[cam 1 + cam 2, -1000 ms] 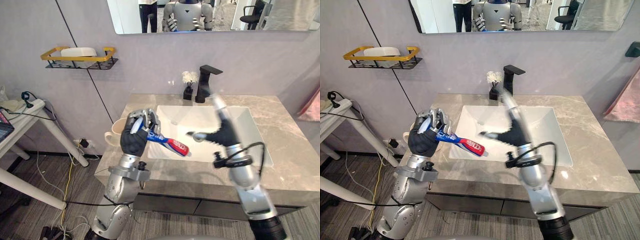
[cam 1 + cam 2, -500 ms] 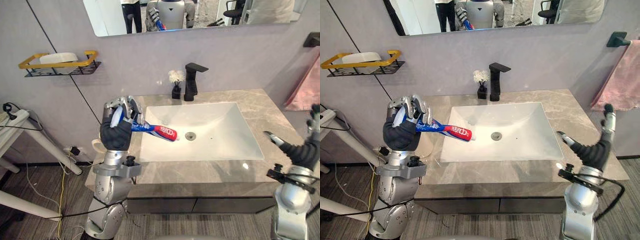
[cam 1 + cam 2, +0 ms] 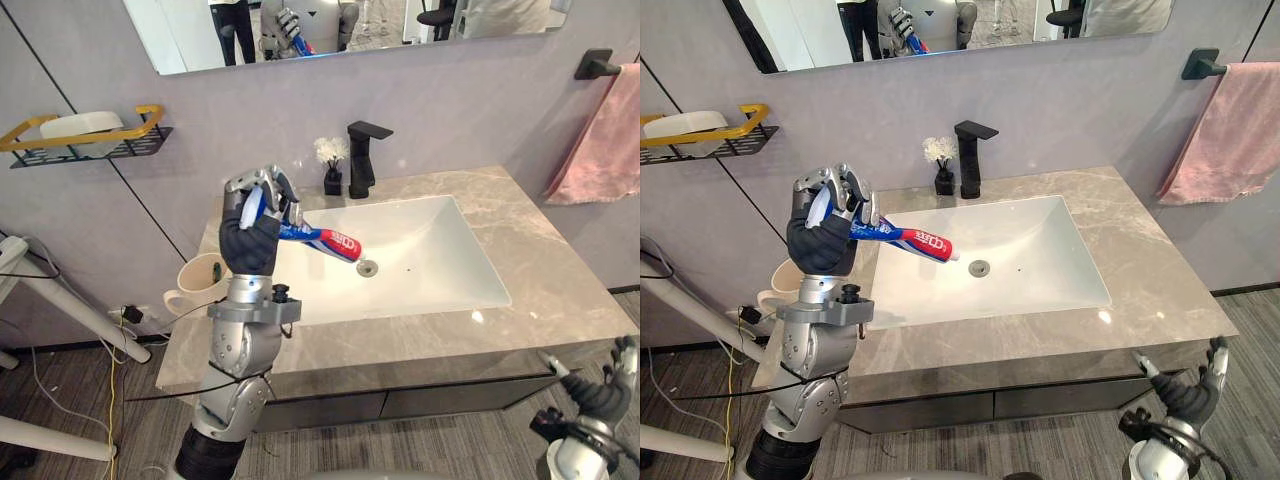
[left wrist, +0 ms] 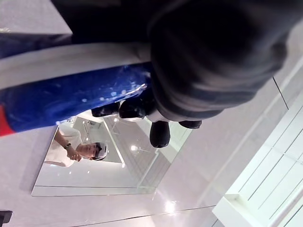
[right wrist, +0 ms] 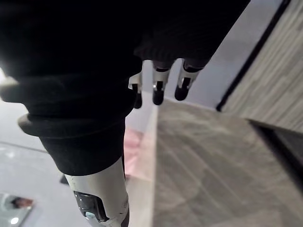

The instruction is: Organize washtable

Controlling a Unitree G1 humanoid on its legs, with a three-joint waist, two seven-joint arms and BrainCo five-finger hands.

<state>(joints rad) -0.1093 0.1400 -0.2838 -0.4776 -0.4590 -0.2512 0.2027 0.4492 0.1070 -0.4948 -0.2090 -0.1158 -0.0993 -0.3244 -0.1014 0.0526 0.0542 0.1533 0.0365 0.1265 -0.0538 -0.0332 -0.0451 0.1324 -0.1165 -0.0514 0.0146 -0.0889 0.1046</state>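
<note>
My left hand [image 3: 248, 243] is raised over the counter's left side, beside the white sink [image 3: 440, 285]. It is shut on a blue, white and red toothpaste tube [image 3: 327, 240], which points out over the basin toward the drain. In the left wrist view the blue tube [image 4: 66, 97] lies across the curled hand [image 4: 213, 56]. A cream mug [image 3: 196, 284] stands on the counter just left of this arm. My right hand [image 3: 1188, 392] hangs low, in front of and below the counter's right corner, fingers [image 5: 158, 90] spread and holding nothing.
A black faucet [image 3: 361, 156] and a small vase of white flowers [image 3: 329, 166] stand behind the sink. A yellow wall shelf [image 3: 90, 138] holds a white soap bar at the left. A pink towel [image 3: 602, 135] hangs at the right. The marble counter [image 3: 560, 290] is bare on its right.
The camera has shifted. My right arm has swung from over the sink out to the right and dropped below the counter's front edge. My left hand still holds the tube.
</note>
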